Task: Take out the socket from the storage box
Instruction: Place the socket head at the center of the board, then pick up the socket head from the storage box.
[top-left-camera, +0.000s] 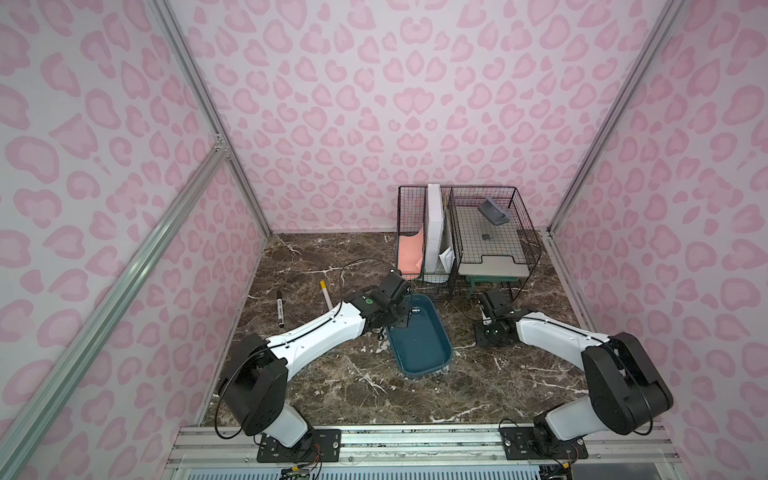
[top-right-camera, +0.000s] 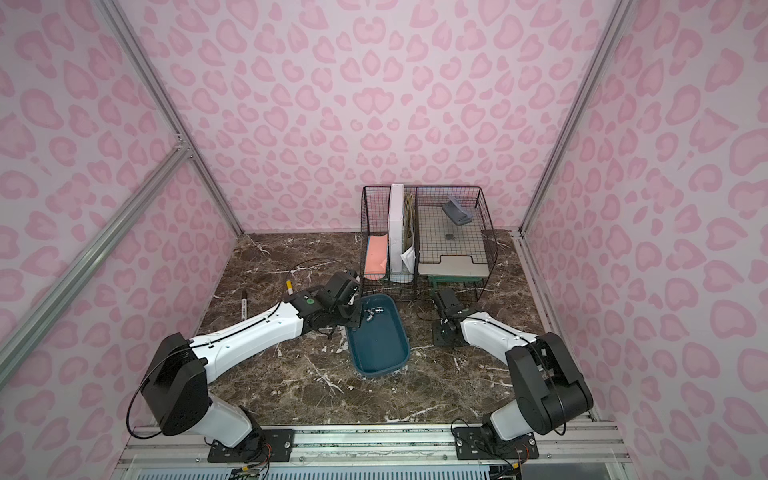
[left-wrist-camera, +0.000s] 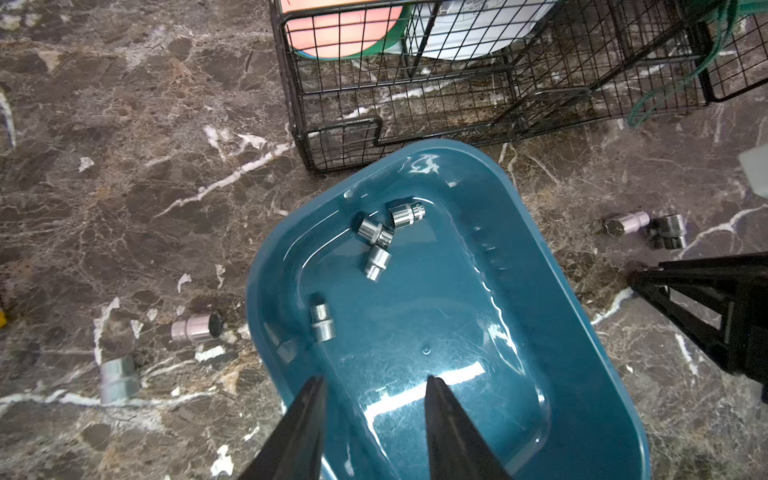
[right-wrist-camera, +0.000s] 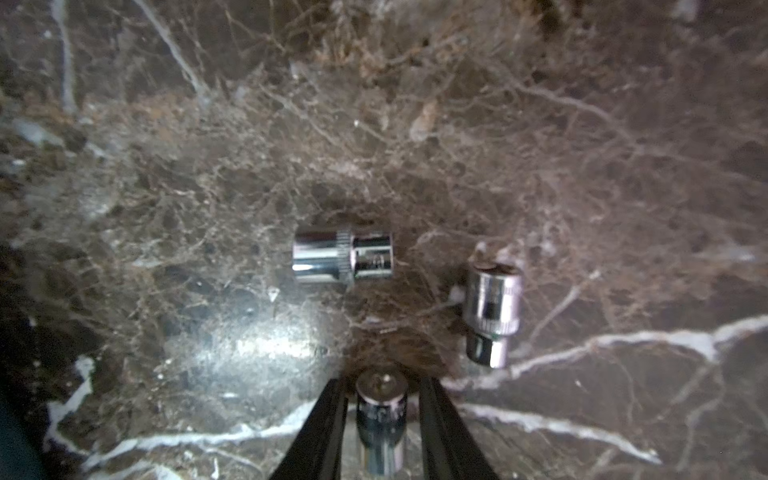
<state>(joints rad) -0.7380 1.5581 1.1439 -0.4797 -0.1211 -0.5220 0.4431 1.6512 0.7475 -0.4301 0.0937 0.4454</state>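
Observation:
The dark teal storage box (left-wrist-camera: 519, 332) lies on the marble table, seen in both top views (top-left-camera: 419, 345) (top-right-camera: 378, 345). Several chrome sockets lie in its far end; a cluster of three (left-wrist-camera: 376, 237) and a single one (left-wrist-camera: 323, 322). My left gripper (left-wrist-camera: 374, 380) hangs open over the box's left part with nothing between its fingers. My right gripper (right-wrist-camera: 382, 382) is low over the table to the right of the box. A socket (right-wrist-camera: 381, 411) stands between its fingers with a thin gap on each side; the jaws are open.
Two sockets (right-wrist-camera: 343, 257) (right-wrist-camera: 492, 307) lie on the table beyond the right gripper. Two more (left-wrist-camera: 195, 328) (left-wrist-camera: 118, 380) lie left of the box. A black wire-mesh organiser (top-left-camera: 465, 241) stands right behind the box. A marker (top-left-camera: 280, 309) and a pen (top-left-camera: 326, 295) lie at the left.

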